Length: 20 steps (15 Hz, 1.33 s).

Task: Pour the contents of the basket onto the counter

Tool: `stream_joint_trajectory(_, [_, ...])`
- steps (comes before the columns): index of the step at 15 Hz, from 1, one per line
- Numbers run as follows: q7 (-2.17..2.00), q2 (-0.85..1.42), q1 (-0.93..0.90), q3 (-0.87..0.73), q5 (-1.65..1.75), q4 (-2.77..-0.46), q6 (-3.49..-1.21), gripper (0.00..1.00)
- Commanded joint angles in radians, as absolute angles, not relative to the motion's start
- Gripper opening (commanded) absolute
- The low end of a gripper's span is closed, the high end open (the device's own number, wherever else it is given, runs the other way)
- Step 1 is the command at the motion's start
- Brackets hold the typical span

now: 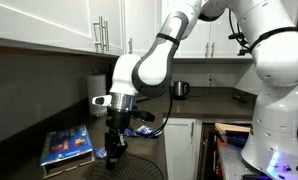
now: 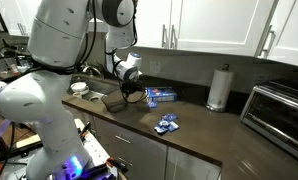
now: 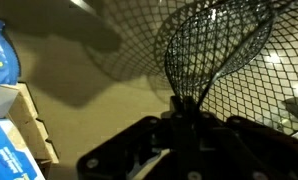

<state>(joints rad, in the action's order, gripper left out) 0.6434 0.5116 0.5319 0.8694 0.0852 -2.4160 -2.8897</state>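
Observation:
My gripper (image 3: 182, 108) is shut on the rim of the dark wire mesh basket (image 3: 224, 45), which fills the upper right of the wrist view. No packets show inside the mesh. In both exterior views the gripper (image 1: 115, 148) (image 2: 130, 93) holds the basket (image 1: 141, 166) (image 2: 115, 102) low over the dark counter (image 2: 214, 142). A few small blue and white packets (image 2: 169, 124) lie on the counter, apart from the basket, towards the toaster oven.
A large flat blue book-like package (image 1: 67, 145) (image 2: 161, 95) lies beside the gripper. A paper towel roll (image 2: 221, 88) and the silver toaster oven (image 2: 279, 115) stand further along. A kettle (image 1: 179, 88) is at the back. White cabinets hang above.

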Motion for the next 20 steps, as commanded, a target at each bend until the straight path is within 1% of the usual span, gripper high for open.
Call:
stream_joint_trajectory(1, [0.672, 0.499, 0.466, 0.812, 0.076, -2.412, -2.913, 0.38])
stream_joint_trajectory(4, [0.655, 0.475, 0.422, 0.772, 0.073, -2.427, -2.935, 0.58])
stream_joint_trajectory(5, [0.653, 0.470, 0.414, 0.764, 0.072, -2.431, -2.943, 0.63])
stream_joint_trajectory(9, [0.653, 0.443, 0.415, 0.754, 0.059, -2.437, -2.945, 0.90])
stream_joint_trajectory(11, [0.653, 0.424, 0.418, 0.748, 0.053, -2.440, -2.933, 1.00])
stream_joint_trajectory(20, [0.659, 0.314, 0.437, 0.724, -0.004, -2.487, -2.933, 1.00])
